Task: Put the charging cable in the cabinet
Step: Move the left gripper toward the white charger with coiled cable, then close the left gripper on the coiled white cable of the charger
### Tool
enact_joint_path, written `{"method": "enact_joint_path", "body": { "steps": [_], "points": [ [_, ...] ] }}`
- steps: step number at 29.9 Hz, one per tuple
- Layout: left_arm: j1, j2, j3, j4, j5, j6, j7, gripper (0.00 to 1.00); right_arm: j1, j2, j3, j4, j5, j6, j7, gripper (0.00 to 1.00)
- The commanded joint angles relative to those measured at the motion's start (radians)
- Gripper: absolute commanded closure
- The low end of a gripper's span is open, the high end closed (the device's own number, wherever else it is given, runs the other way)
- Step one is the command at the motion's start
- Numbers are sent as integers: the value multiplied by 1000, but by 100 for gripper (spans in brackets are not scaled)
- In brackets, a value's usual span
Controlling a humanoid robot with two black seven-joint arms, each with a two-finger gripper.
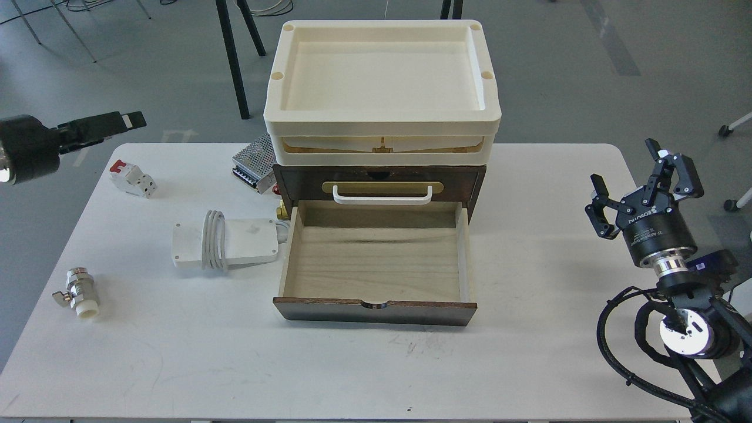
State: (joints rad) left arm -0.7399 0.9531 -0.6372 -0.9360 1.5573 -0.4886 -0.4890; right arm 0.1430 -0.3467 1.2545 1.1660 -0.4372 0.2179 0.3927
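The charging cable (226, 241), a flat white adapter with a pale cord coiled round its middle, lies on the white table (529, 352) just left of the cabinet (294, 179). The cabinet's light-wood drawer (376, 258) is pulled open and empty, below a second drawer with a white handle (382, 195). A cream tray (382, 70) tops it. My left gripper (103, 125) hovers beyond the table's far left corner, seen side-on, far from the cable. My right gripper (624, 163) is open and empty at the right edge.
A perforated metal power-supply box (254, 161) sits behind the cabinet's left side. A red-and-white breaker (132, 178) lies at the far left. A metal valve (79, 294) lies near the left front. A brass fitting (282, 208) pokes out beside the drawer.
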Motion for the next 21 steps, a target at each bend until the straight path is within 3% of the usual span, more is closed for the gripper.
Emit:
{"method": "enact_joint_path", "body": {
  "steps": [1,4,7,14,21],
  "points": [
    [10,-28,62,-29,206,0,0,0,0,0,-1,0,0,1,0,1],
    [10,-53,195,-29,262,0,0,0,0,0,-1,0,0,1,0,1],
    [1,-71,292,-14,250,51,0,0,0,0,-1,0,0,3,0,0],
    [4,-157,303,48,208,67,0,0,0,0,-1,0,0,3,0,1],
    [8,-162,309,69,207,145,0,2,1,0,-1,0,0,3,0,1]
  ]
}}
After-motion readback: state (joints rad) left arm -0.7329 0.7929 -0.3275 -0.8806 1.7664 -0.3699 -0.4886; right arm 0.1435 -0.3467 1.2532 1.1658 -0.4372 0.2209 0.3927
